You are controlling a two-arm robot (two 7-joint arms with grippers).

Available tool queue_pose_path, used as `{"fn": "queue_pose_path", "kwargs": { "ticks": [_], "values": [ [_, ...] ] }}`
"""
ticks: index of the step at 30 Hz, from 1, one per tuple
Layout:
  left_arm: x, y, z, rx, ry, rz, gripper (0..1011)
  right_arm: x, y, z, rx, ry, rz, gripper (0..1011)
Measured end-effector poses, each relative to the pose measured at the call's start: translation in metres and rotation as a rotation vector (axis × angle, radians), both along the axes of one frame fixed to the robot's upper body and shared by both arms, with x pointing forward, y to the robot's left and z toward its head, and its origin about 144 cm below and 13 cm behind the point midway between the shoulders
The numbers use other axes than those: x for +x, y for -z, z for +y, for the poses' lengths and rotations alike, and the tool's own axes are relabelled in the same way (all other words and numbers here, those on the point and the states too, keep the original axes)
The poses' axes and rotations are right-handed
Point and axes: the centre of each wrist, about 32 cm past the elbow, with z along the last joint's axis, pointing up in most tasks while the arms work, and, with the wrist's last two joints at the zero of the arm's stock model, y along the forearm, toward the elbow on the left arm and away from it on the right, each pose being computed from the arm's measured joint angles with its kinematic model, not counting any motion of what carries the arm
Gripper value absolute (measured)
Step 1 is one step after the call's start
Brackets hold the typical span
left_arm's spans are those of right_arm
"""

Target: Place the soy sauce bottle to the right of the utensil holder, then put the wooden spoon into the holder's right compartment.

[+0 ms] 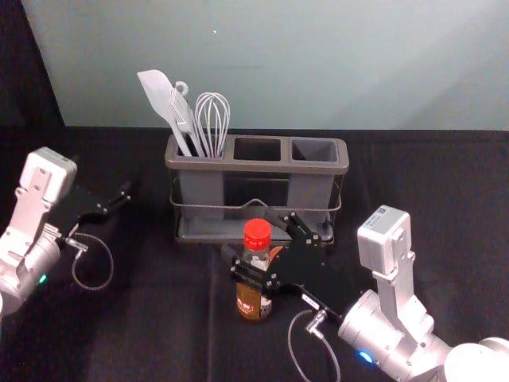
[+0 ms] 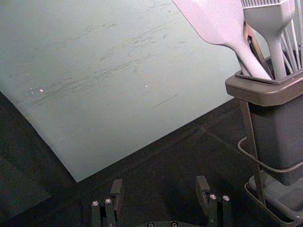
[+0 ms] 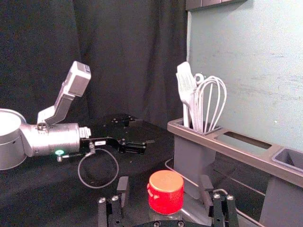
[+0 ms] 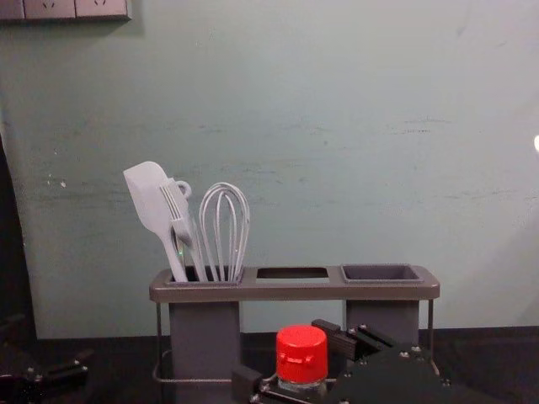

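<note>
The soy sauce bottle [image 1: 253,296], red-capped and upright, stands in front of the utensil holder [image 1: 336,157]. Around it, my right gripper [image 1: 259,241] is open; the right wrist view has the red cap [image 3: 165,191] between the spread fingers of the right gripper [image 3: 164,187], with gaps at both sides. My left gripper [image 1: 113,204] is left of the holder; the left wrist view shows the left gripper [image 2: 159,186] open with nothing between its fingers. A brown piece [image 2: 254,45] sits behind the pale utensils; I cannot tell whether it is the wooden spoon.
A pale spatula [image 4: 150,202], a brush [image 4: 181,220] and a whisk [image 4: 224,227] stand in the holder's left compartment. Its right compartment [image 4: 381,273] is open at the top. A wall [image 4: 337,151] rises behind the black-covered table [image 1: 175,318].
</note>
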Motion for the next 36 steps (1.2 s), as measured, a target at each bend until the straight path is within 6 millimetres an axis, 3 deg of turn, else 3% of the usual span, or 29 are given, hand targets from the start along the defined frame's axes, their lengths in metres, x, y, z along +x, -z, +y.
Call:
{"fn": "queue_pose_path", "kwargs": {
  "ticks": [7,19,30,36],
  "values": [
    [0.0,0.0,0.0,0.0,0.0,0.0,1000,-0.005,-0.001,-0.001,0.002,0.0,-0.006,787],
    [0.0,0.0,0.0,0.0,0.0,0.0,1000,-0.008,-0.002,-0.003,0.013,-0.004,-0.002,403],
    [0.0,0.0,0.0,0.0,0.0,0.0,1000,-0.015,-0.015,-0.013,0.042,0.002,-0.033,393],
    [0.0,0.0,0.0,0.0,0.0,0.0,1000,-0.021,-0.023,-0.03,0.041,0.029,-0.049,393]
  ]
}}
